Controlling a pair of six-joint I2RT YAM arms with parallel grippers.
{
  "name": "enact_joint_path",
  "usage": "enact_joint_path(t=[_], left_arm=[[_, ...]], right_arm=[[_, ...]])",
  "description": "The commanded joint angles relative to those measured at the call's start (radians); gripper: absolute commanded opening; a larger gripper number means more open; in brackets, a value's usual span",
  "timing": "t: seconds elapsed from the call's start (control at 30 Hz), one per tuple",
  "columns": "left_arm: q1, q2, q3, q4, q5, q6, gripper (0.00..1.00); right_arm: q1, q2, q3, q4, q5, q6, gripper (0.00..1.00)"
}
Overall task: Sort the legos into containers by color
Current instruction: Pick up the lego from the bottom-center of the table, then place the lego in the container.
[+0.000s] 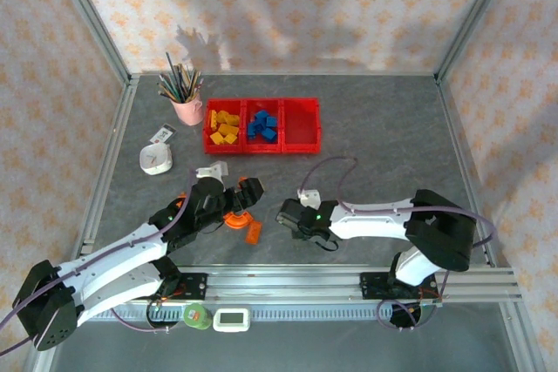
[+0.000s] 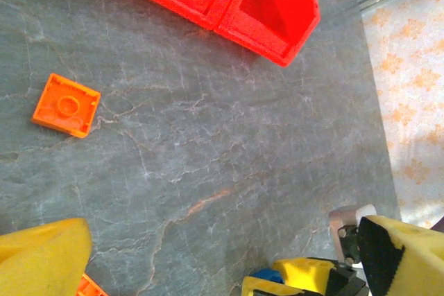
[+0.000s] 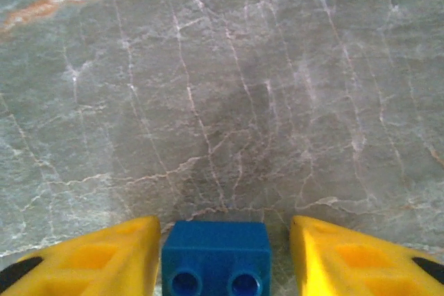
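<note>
Right claw (image 3: 223, 225) stood part-open, yellow plastic fingers (image 3: 104, 254) flanking small blue glossy plastic brick (image 3: 216, 254) with two round sockets facing camera. Left finger touched brick, right finger stood just off it. Brick sat on grey veined stone-look tabletop (image 3: 208, 88), well apart from red low-walled plastic bins (image 1: 261, 149). Left claw (image 1: 247, 196) was spread wide, nothing between fingers, near flat square orange plate (image 2: 66, 105) with ring-shaped stud. Print on white card (image 1: 161, 135) too small to read.

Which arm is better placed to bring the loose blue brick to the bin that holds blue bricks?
Right. The right gripper has its fingers on both sides of the blue brick, on the table. The left gripper is open over by the orange bricks, so it suits those better.
</note>
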Motion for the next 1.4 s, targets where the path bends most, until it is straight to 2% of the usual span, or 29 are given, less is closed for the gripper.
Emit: enact_joint_path(t=[0.0, 0.13, 0.27, 0.47, 0.7, 0.9, 1.1, 1.37], left_arm=[[-0.007, -0.040, 0.000, -0.018, -0.041, 0.010, 0.99], [-0.006, -0.073, 0.011, -0.064, -0.066, 0.024, 0.99], [-0.003, -0.090, 0.053, -0.147, -0.103, 0.049, 0.99], [0.016, -0.080, 0.151, -0.257, -0.120, 0.098, 0.99], [0.079, -0.076, 0.246, -0.326, -0.108, 0.145, 0.99], [0.153, -0.074, 0.310, -0.371, -0.100, 0.195, 0.99], [0.211, -0.060, 0.338, -0.384, -0.092, 0.206, 0.99], [0.249, -0.019, 0.353, -0.372, -0.104, 0.217, 0.99]], right_arm=[[0.005, 0.022, 0.028, -0.002, 0.039, -0.015, 0.42], [0.004, 0.004, 0.048, -0.021, 0.058, -0.020, 0.30], [0.004, -0.049, 0.070, -0.031, 0.084, -0.033, 0.24], [-0.014, -0.096, 0.150, -0.035, 0.128, -0.080, 0.24], [-0.101, -0.060, 0.279, 0.045, 0.106, -0.193, 0.24], [-0.198, 0.091, 0.494, 0.132, 0.080, -0.321, 0.24], [-0.304, 0.346, 0.775, 0.151, -0.034, -0.389, 0.25], [-0.380, 0.646, 1.093, 0.103, -0.001, -0.457, 0.28]])
